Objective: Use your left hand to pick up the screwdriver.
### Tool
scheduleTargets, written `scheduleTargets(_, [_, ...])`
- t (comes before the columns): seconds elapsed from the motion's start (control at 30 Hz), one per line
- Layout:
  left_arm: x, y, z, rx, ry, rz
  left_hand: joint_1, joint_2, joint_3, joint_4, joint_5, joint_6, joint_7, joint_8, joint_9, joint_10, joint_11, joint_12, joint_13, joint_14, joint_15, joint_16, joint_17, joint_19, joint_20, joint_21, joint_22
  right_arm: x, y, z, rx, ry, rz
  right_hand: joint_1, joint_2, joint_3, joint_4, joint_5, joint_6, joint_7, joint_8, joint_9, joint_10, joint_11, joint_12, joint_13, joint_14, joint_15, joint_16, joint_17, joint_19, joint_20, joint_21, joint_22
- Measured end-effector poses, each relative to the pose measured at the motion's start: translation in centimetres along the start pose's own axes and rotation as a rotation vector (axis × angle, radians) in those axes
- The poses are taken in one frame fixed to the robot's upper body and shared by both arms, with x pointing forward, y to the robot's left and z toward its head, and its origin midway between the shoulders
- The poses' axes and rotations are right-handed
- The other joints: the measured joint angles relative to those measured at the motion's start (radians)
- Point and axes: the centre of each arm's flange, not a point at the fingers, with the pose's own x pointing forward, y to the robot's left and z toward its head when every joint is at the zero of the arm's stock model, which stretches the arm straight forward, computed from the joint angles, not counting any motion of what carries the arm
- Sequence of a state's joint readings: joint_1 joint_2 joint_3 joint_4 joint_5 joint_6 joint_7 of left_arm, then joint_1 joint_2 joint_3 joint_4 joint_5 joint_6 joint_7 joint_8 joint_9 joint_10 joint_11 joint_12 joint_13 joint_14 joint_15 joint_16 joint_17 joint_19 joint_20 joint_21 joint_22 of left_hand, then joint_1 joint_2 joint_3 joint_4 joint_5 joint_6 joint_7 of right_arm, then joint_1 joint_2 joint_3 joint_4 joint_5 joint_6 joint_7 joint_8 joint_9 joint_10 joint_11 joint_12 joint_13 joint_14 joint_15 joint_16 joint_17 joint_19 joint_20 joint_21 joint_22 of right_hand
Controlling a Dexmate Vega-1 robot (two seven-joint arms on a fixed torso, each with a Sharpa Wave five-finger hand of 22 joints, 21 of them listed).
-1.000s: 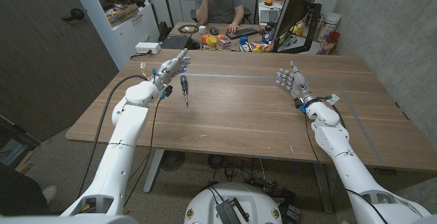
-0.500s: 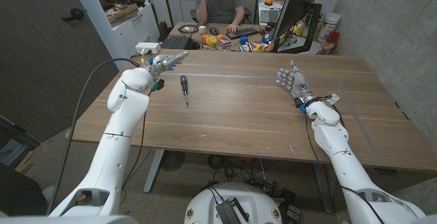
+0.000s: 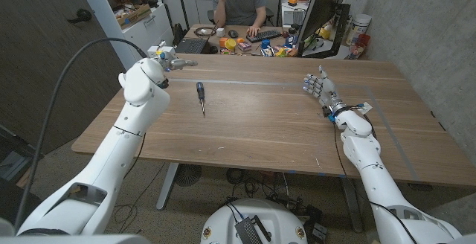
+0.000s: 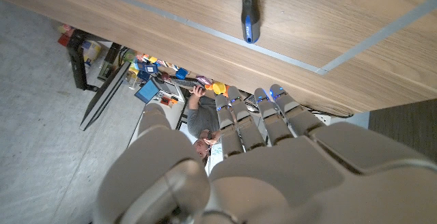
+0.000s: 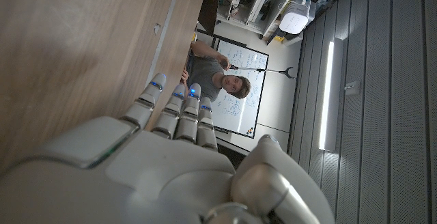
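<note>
A wooden surface [image 3: 260, 125] fronts a cluttered office where a person sits. The screwdriver [image 3: 200, 94] lies on the far left part, long axis running near to far, handle far. The left hand [image 3: 172, 60], released with fingers straight, hovers far-left of it, nearer than the released right hand [image 3: 318, 88]. The left arm partly hides its hand.

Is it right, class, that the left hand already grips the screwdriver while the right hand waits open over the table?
Not quite. In the head view the screwdriver lies on the table, apart from the left hand, which holds nothing. The right hand does wait open over the table.
</note>
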State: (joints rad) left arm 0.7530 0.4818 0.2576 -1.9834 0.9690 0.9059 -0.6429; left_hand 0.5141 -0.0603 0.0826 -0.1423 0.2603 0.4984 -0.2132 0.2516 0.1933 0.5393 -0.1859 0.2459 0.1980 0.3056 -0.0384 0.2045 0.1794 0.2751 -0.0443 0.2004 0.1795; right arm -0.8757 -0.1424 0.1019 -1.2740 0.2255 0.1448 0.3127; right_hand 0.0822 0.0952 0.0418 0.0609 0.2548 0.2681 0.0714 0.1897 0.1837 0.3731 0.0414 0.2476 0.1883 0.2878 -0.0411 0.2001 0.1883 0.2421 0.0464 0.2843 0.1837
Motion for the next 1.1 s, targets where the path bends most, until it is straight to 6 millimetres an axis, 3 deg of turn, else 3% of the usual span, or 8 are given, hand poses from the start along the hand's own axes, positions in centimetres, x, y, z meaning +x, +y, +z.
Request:
scheduleTargets(0.13, [-0.2, 0.6, 0.1, 0.05, 0.049, 0.009, 0.009, -0.009, 0.0, 0.0, 0.0, -0.015, 0.001, -0.006, -0.002, 0.009, 0.002, 0.0, 0.0, 0.0, 0.0, 0.0, 0.0, 0.0, 0.0, 0.0, 0.0, -0.1, -0.1, -0.1, 0.004, 0.001, -0.004, 0.0, 0.0, 0.0, 0.0, 0.0, 0.0, 0.0, 0.0, 0.0, 0.0, 0.0, 0.0, 0.0, 0.0, 0.0, 0.0, 0.0, 0.0, 0.0, 0.0, 0.0])
scheduleTargets(0.4, [0.1, 1.3, 1.4, 0.168, 0.142, -0.018, 0.018, -0.019, -0.007, -0.002, 0.007, -0.079, 0.05, -0.043, -0.003, -0.015, 0.015, -0.015, 0.0, -0.007, 0.0, -0.006, 0.004, 0.0, 0.0, 0.0, 0.0, -0.4, -0.7, -0.6, 0.018, 0.004, -0.017, 0.0, 0.0, 0.0, 0.0, 0.0, 0.0, 0.0, 0.0, 0.0, 0.0, 0.0, 0.0, 0.0, -0.004, 0.004, 0.0, 0.0, 0.0, 0.0, -0.008, 0.0])
scheduleTargets(0.6, [0.7, 1.8, 1.8, 0.2, 0.213, -0.048, 0.015, -0.029, -0.011, 0.002, 0.015, -0.026, 0.07, -0.028, -0.003, 0.005, 0.016, -0.015, 0.0, -0.001, -0.001, -0.006, 0.005, 0.005, 0.005, 0.0, 0.0, -0.7, -1.1, -1.1, 0.028, 0.006, -0.027, 0.0, 0.0, 0.0, 0.0, 0.0, 0.0, 0.0, 0.0, 0.0, 0.0, 0.0, 0.0, 0.0, -0.004, 0.004, 0.0, 0.0, 0.004, 0.004, -0.008, 0.0])
scheduleTargets(1.1, [3.4, 2.1, 3.0, 0.248, 0.322, -0.074, 0.015, -0.029, -0.018, 0.01, 0.021, -0.003, 0.072, -0.021, -0.003, 0.032, 0.014, -0.008, 0.0, 0.015, -0.006, -0.006, 0.005, 0.01, 0.011, 0.0, 0.005, -1.4, -2.1, -1.6, 0.038, 0.002, -0.048, 0.0, 0.0, 0.0, 0.0, 0.0, 0.0, 0.0, 0.0, 0.0, 0.0, 0.0, -0.004, 0.0, -0.006, 0.002, -0.004, 0.0, 0.004, 0.004, -0.015, 0.0])
